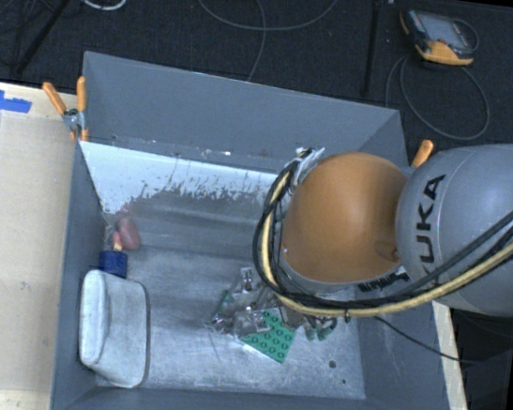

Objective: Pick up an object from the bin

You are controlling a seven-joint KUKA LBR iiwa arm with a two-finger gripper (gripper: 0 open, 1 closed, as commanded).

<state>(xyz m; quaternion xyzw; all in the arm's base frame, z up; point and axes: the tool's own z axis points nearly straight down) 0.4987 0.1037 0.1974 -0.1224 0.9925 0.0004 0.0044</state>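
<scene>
Nearest the lens: the orange cover (340, 216) on the wrist of the grey arm (466, 229), ringed by black and yellow cables (267, 248), reaching in from the right over the middle of the grey bin (231, 115). Below the cover's lower left edge: the metal claw (234, 312), low over the bin floor, toward the front wall. Released or clenched: cannot tell.

Just beside the claw, to its lower right: a green studded plate (273, 341), flat on the floor, its upper edge close under the cover. Long axis roughly left to right, dipping toward the front right corner.

Well apart, at the left: a white padded pouch (114, 329) in the front left corner, long axis front to back. Behind it, a small blue block (114, 263), then a small pink lump (127, 231) near the left wall.
</scene>
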